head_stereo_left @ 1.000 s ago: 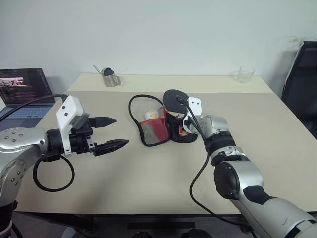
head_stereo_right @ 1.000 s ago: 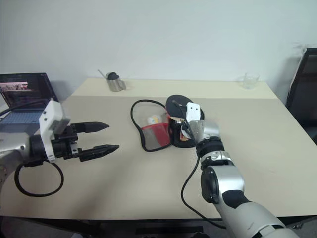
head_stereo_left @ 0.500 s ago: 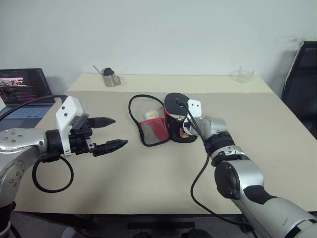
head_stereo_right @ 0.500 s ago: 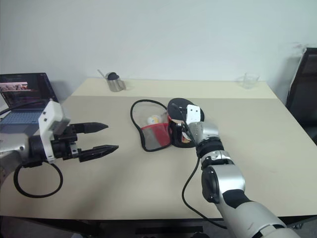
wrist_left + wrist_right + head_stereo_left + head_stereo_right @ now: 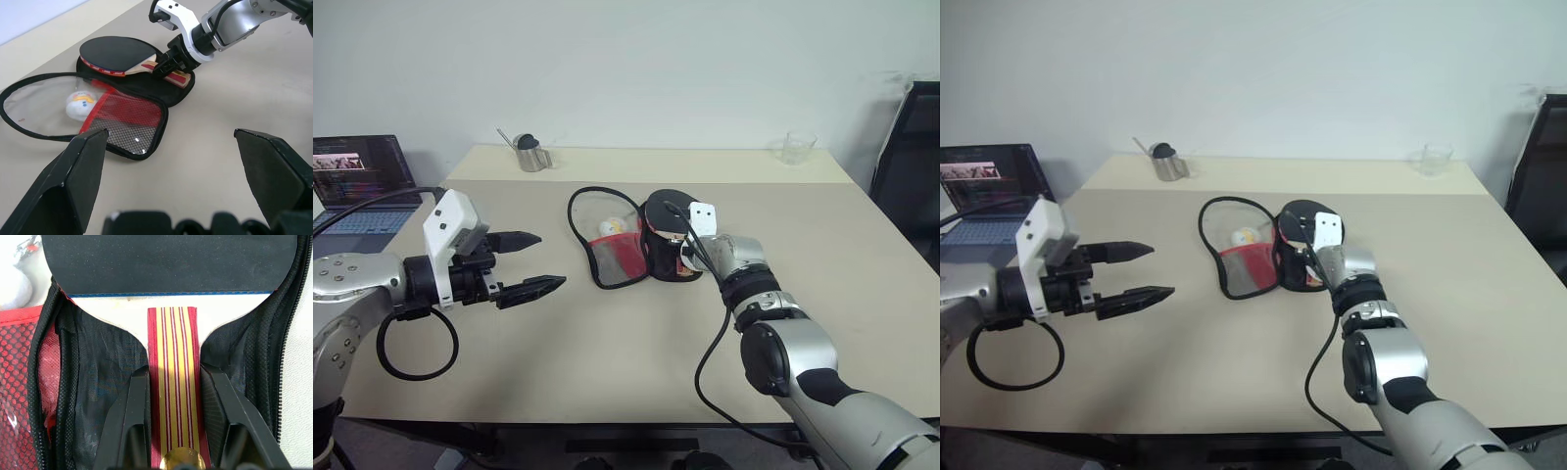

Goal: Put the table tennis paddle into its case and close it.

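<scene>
My right gripper (image 5: pixel 172 431) is clamped on the striped handle of the table tennis paddle (image 5: pixel 120 55) — one black finger on each side of it. The paddle sits over the open half of the case (image 5: pixel 128 120), with its round black face toward the far end and its handle at the narrow end. I cannot tell if it lies flat yet or hangs just above the lining. The case lies unzipped in the middle of the table (image 5: pixel 607 362), its lid flap folded out to my left. A small white-yellow ball (image 5: pixel 80 104) rests on that flap, next to the red mesh pocket.

My left gripper (image 5: pixel 530 262) is spread wide and grasps nothing — it hangs above the table, well apart from the case.

A laptop (image 5: pixel 360 186) stands off to my left, and a metal cup (image 5: pixel 530 155) sits near the far edge.
</scene>
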Motion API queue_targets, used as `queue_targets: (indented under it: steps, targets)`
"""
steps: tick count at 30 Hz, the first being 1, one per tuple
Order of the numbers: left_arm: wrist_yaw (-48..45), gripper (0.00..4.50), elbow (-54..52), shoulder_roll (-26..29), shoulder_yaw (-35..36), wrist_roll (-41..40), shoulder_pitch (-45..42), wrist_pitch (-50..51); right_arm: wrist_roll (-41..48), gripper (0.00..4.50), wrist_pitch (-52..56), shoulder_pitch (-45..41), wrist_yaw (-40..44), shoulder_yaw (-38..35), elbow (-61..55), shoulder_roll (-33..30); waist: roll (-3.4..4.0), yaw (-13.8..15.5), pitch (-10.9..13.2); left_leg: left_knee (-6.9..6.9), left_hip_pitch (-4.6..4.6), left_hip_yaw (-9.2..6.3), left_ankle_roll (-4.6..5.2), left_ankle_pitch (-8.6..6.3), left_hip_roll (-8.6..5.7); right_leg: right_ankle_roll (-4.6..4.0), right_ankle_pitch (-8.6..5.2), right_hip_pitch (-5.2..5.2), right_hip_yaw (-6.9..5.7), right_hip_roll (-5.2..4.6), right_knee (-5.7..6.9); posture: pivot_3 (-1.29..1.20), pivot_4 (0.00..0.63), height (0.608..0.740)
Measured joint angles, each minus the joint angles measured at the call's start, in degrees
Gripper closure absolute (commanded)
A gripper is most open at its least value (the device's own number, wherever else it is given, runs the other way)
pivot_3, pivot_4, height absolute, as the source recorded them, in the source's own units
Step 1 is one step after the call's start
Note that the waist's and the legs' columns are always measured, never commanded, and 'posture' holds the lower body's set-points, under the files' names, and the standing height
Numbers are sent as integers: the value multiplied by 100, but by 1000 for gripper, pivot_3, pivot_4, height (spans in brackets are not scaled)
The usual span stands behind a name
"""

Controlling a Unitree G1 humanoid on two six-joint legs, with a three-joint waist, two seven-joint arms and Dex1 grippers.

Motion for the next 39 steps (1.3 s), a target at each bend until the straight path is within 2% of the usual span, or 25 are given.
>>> queue_targets:
  steps: [9,18,19,20,33,39]
  targets:
    - [18,0,0,52,0,0,0,1,47,3470,-5,0,9,20,17,31,0,0,0,0,0,0,0,0,0,0,0,0,0,0,0,0,150,740]
    - [26,0,-2,52,0,-3,1,2,55,445,-90,-8,5,38,99,13,0,1,0,1,0,0,0,0,0,0,0,0,0,0,2,0,150,740]
    - [26,0,-2,52,0,-3,1,1,56,153,-107,-11,6,37,107,10,0,1,0,2,0,0,0,0,0,0,0,0,-1,0,2,0,150,740]
    - [25,0,-1,52,0,-3,1,1,58,41,-126,-16,8,37,111,9,0,1,0,2,0,0,0,0,0,0,0,0,0,0,2,0,150,740]
    - [90,0,127,80,-59,112,-29,-49,105,41,36,-13,134,41,-10,-21,0,7,0,4,0,-1,0,0,0,0,0,0,-1,0,4,0,150,740]
    - [414,0,892,-14,-313,567,-153,-280,221,41,883,-148,570,380,-1440,-225,0,14,0,2,0,-1,0,0,6,0,0,-4,-2,0,5,0,150,740]
